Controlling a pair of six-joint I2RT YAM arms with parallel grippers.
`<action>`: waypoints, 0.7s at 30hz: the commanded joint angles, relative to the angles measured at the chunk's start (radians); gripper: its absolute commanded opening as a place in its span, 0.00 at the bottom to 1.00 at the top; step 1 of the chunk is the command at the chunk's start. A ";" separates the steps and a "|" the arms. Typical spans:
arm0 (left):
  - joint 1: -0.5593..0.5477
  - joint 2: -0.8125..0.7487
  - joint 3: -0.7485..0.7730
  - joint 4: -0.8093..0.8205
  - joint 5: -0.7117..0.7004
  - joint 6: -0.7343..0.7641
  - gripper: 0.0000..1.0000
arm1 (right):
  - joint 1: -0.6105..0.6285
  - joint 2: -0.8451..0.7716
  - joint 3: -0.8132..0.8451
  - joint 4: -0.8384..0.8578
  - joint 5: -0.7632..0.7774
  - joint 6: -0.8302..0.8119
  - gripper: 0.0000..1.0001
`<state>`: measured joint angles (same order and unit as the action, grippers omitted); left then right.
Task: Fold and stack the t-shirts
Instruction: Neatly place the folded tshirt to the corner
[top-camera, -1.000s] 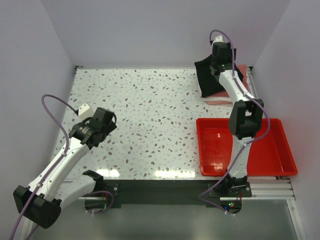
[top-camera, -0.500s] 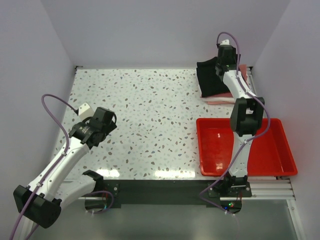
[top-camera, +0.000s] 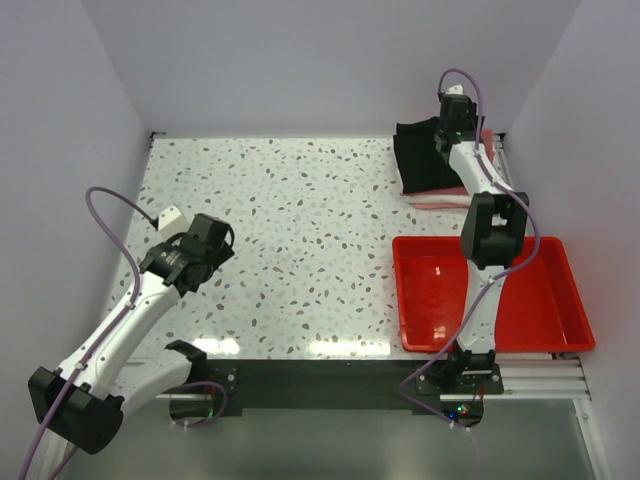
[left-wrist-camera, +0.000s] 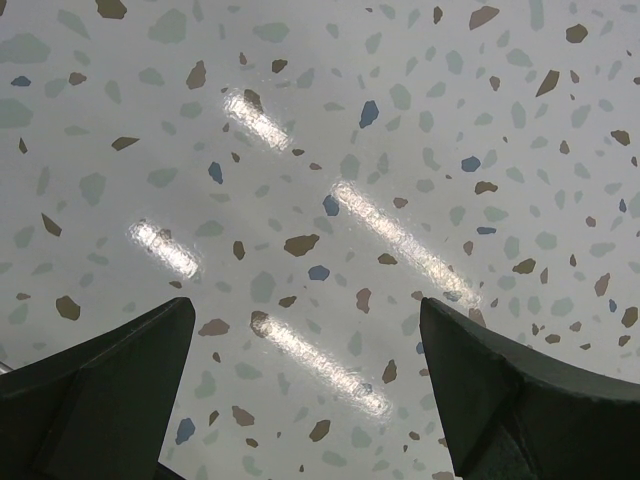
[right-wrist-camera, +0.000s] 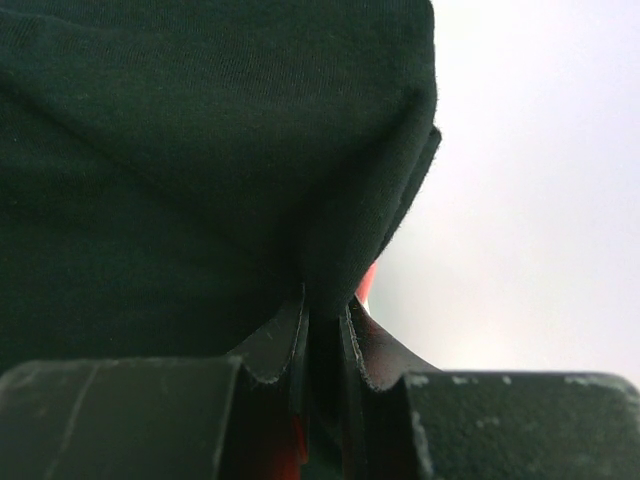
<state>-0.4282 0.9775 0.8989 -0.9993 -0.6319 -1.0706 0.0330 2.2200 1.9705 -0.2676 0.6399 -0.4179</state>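
Note:
The folded black t-shirt lies at the table's far right corner, on top of the salmon-pink t-shirt. A thin pale layer shows at the stack's near edge; I cannot tell if it is the white t-shirt. My right gripper is over the black shirt's far right edge. In the right wrist view it is shut on a fold of black cloth, with a sliver of pink behind it. My left gripper hovers over bare table at the left, open and empty; its fingers stand wide apart.
A red plastic tray sits at the near right, in front of the shirt stack, with the right arm reaching over it. The speckled table is walled by white panels at the left, back and right.
My right gripper has moved down and a little to the right with the black shirt's edge, and the cloth that hung raised now lies flatter on the stack. The left arm has barely moved.

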 joint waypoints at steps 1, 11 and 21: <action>-0.001 -0.010 0.034 0.016 -0.018 0.000 1.00 | -0.022 -0.006 0.045 0.021 0.017 0.027 0.11; -0.001 -0.020 0.035 0.001 -0.025 -0.009 1.00 | -0.025 -0.014 0.074 0.004 0.014 0.099 0.99; -0.001 -0.046 0.044 -0.001 -0.025 0.001 1.00 | -0.024 -0.149 0.014 -0.034 -0.149 0.226 0.99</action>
<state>-0.4282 0.9550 0.8997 -1.0039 -0.6323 -1.0714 0.0120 2.2051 1.9903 -0.2935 0.5755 -0.2710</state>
